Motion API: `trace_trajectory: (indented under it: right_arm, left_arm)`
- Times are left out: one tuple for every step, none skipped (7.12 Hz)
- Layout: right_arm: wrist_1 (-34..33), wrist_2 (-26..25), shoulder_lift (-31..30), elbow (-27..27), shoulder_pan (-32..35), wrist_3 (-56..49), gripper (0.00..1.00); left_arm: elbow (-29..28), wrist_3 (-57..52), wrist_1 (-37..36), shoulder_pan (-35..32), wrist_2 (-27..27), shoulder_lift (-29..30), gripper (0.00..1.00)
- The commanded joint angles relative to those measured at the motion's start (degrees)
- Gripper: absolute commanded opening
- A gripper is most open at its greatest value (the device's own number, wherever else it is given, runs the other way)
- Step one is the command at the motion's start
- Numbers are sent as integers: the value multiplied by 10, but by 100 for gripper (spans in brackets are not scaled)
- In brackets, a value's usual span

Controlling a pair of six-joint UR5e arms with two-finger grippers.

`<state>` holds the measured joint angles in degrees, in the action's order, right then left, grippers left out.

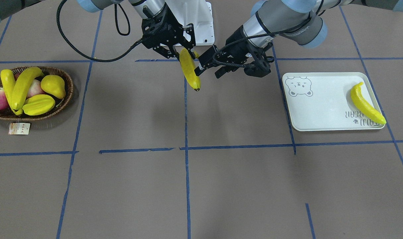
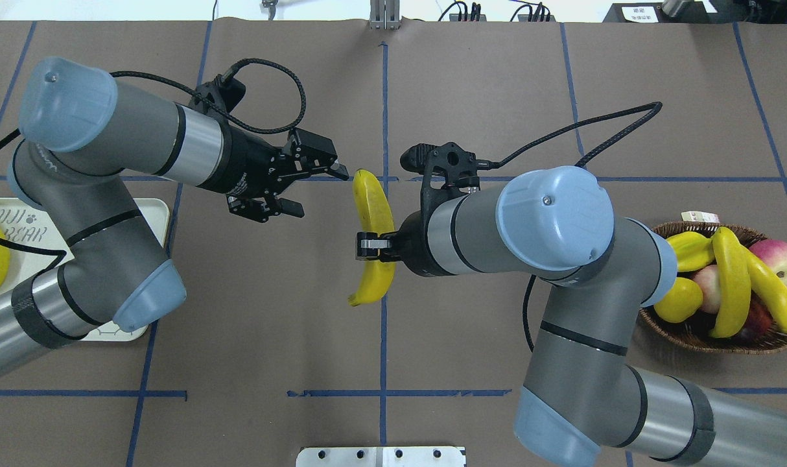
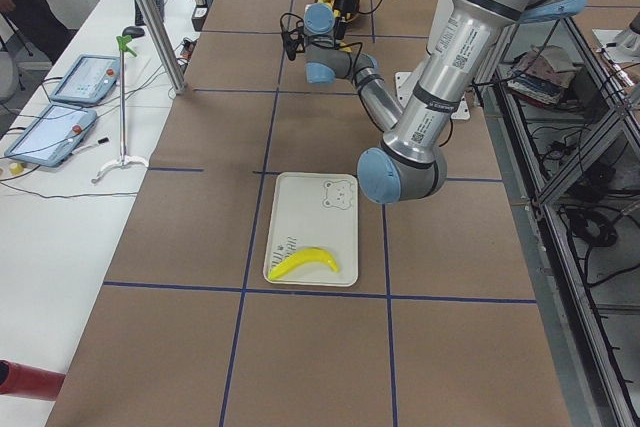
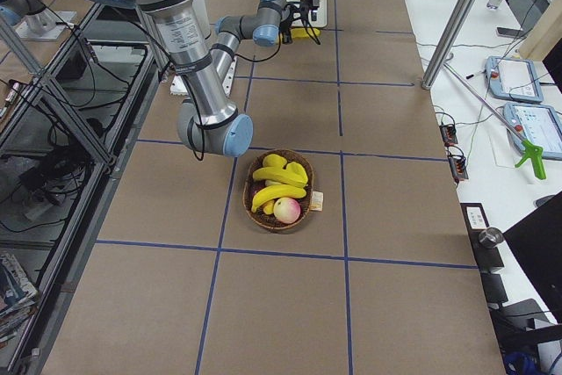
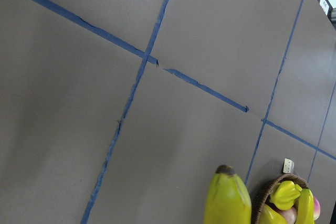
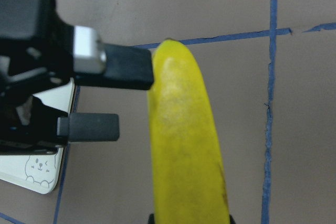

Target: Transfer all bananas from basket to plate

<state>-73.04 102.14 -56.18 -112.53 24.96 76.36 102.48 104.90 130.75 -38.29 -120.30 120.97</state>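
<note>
A: Now, the handover geometry. The right claw is clamped on the banana and holds it in the air over the table centre.

B: Agreed. We read the long axis as running along the centre tape line, near to far from the robot. That puts it crosswise to the line joining the two claws. And the left claw?

A: Spread wide, nothing in it. It sits on the banana's plate side, level with the far tip and pointing at it. The banana lies straight ahead, just past the fingertips.

B: Touching?

A: We cannot tell. In the right wrist view the upper finger meets the banana's edge, but overhead we see a thin gap.

B: Our judgement is that the left claw must advance until the tip sits between its fingers.

A: One more banana lies on the plate. Two others are in the basket.

B: Hidden: overhead, the right claw's fingers sit largely under its own wrist, and the left arm covers much of the plate. The left wrist view catches only the banana's tip. Both claws are too small to read in the side views.
</note>
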Motion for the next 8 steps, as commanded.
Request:
trace_trajectory:
  right_arm:
    - [0, -3, 1, -1, -8, 1, 5]
    - [0, -10, 1, -1, -12, 2, 5]
    - [0, -11, 1, -1, -14, 5, 5]
    - [0, -11, 1, -1, -15, 5, 5]
    - [0, -11, 1, -1, -15, 5, 5]
    - [0, -11, 1, -1, -15, 5, 6]
    - [0, -11, 1, -1, -15, 5, 6]
    - [0, -11, 1, -1, -15, 5, 11]
  left_arm:
    - [-1, 23, -1, 13, 20, 10, 83]
    - [-1, 39, -1, 18, 30, 15, 74]
    - [-2, 39, -2, 26, 40, 14, 66]
    - [-3, 39, -2, 28, 42, 15, 56]
    - [-3, 39, -2, 28, 42, 14, 46]
    - [-3, 39, -1, 29, 42, 14, 44]
    - [-3, 39, -1, 29, 42, 14, 36]
    - [-3, 40, -1, 29, 41, 14, 16]
